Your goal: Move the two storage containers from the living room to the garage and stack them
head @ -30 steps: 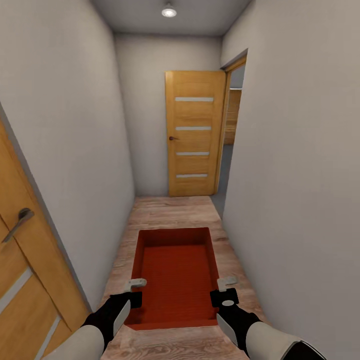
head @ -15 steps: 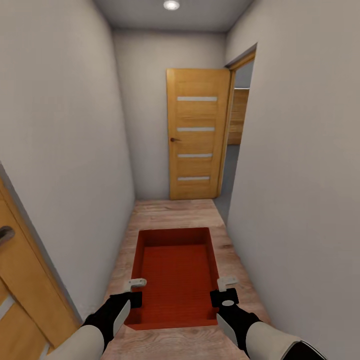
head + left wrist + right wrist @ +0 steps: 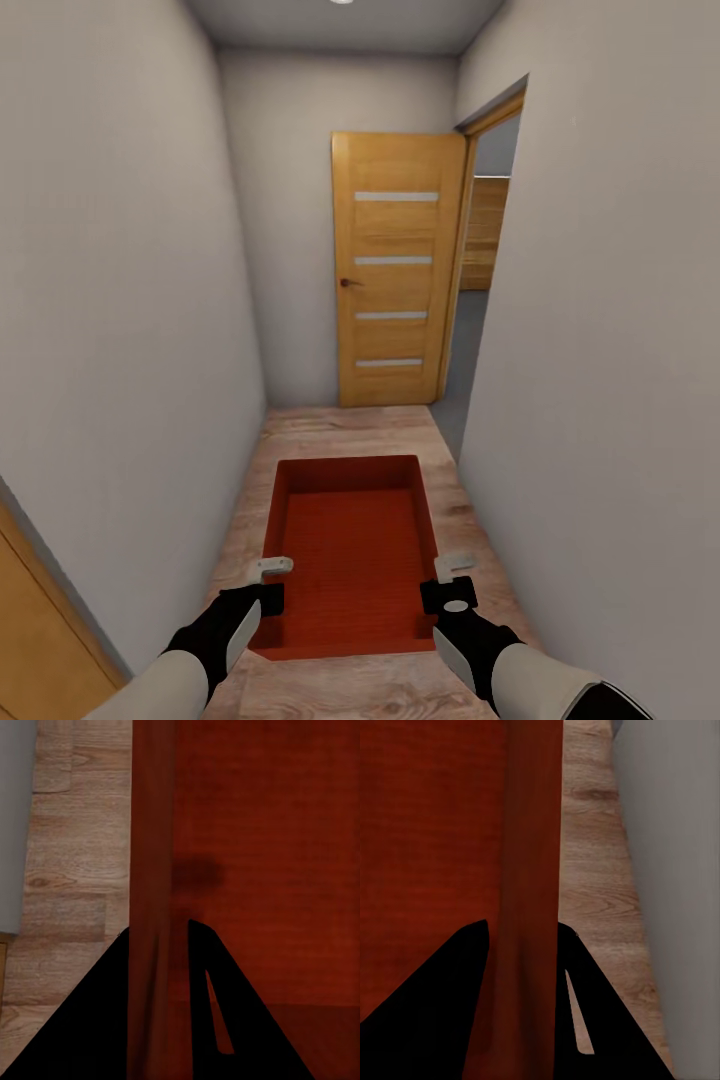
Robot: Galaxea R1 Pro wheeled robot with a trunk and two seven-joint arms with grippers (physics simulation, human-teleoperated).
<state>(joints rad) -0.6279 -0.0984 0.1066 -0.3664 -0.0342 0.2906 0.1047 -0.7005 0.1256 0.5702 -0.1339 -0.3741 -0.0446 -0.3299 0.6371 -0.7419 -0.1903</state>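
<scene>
Forward down the hallway the camera has travelled since a second ago: the wooden door at the near left has almost slid out of the head view, and the open panelled door (image 3: 398, 270) ahead looms larger. Relative to the arms, the storage container (image 3: 352, 550) has not shifted; it hangs above the wood-plank floor (image 3: 345, 425), carried between both arms. On the container's left wall the left pincer (image 3: 268, 582) is clamped, one finger (image 3: 217, 1020) inside and one outside. Likewise the right pincer (image 3: 452, 578) grips the right wall, its fingers (image 3: 442, 1012) straddling the rim. Pale walls (image 3: 120, 300) flank the corridor, and beyond the open door grey floor shows.
</scene>
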